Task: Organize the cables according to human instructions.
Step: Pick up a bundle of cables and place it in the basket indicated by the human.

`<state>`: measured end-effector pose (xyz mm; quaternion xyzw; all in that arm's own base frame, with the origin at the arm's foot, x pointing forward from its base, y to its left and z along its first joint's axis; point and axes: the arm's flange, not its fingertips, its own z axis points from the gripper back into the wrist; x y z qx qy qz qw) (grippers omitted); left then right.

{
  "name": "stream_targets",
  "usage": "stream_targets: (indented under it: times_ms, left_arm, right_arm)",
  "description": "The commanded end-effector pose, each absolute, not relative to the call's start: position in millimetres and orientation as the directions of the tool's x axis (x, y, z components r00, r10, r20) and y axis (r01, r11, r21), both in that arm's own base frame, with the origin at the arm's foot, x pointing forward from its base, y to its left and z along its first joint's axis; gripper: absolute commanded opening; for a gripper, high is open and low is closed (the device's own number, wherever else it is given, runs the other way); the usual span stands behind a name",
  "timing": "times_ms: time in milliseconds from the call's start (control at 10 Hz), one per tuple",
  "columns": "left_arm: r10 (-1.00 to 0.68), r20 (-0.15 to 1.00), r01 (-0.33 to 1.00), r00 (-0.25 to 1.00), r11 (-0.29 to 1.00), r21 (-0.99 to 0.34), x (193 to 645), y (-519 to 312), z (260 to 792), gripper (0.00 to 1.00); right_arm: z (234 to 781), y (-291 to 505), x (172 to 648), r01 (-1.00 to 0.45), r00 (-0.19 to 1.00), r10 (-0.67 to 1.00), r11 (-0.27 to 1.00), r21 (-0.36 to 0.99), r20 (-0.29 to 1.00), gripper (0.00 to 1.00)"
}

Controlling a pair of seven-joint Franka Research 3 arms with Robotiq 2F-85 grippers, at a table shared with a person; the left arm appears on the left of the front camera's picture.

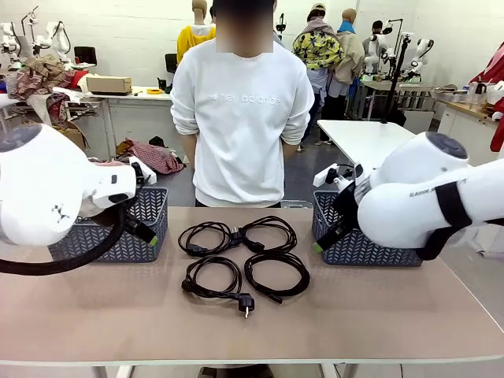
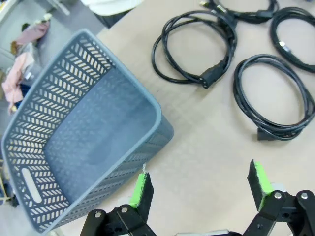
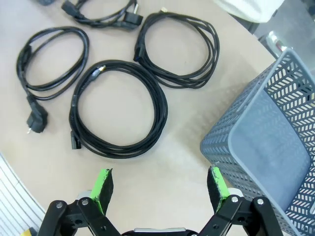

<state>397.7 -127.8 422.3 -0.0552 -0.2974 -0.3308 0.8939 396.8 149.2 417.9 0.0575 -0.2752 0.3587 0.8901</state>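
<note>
While both claws hang with jaws spread wide and nothing between the green pads, the left gripper sits over bare table beside the left basket, and the right gripper sits likewise beside the right basket. The cables lie at the middle of the table, between the two baskets, in two rows of two. The far pair appear to touch at their plug ends; the near pair lie just beside each other.

Likely hazards, as a judgement: a pinch on a single strand could unwind a loose coil instead of lifting it whole. A neighbouring cord could be dragged along where coils meet or overlap. A trailing plug could catch on a basket rim during transfer. Since sorting depends on the word of the person at the far side, a pick made ahead of that instruction could end in the wrong basket.

Count: four cables, each a loose black coil; two grey lattice baskets, both holding nothing; two grippers; one person at the table
</note>
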Motion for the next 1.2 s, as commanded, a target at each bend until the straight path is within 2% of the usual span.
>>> stream_targets:
  times_ms: [0,200,600,1100]
  left_arm:
    - [-0.597,0.578,0.697,0.556,0.714,0.068,396.8,-102.5,428.9,1.0]
    - [-0.617,0.592,0.728,0.519,0.682,0.072,394.0,-88.1,438.6,1.0]
    - [-0.598,0.648,0.793,0.472,0.609,-0.015,397.2,-55.8,457.5,1.0]
    - [-0.607,0.661,0.824,0.442,0.566,-0.031,410.7,-34.4,472.1,1.0]
  right_arm:
    - [432.1,127.9,403.9,-0.727,0.557,0.611,0.687,-0.026,0.562,1.0]
    - [448.4,109.0,405.5,-0.754,0.537,0.594,0.656,0.025,0.599,1.0]
    - [461.3,78.4,408.8,-0.794,0.518,0.57,0.597,0.112,0.638,1.0]
    - [467.4,60.8,410.5,-0.808,0.503,0.556,0.575,0.131,0.662,1.0]
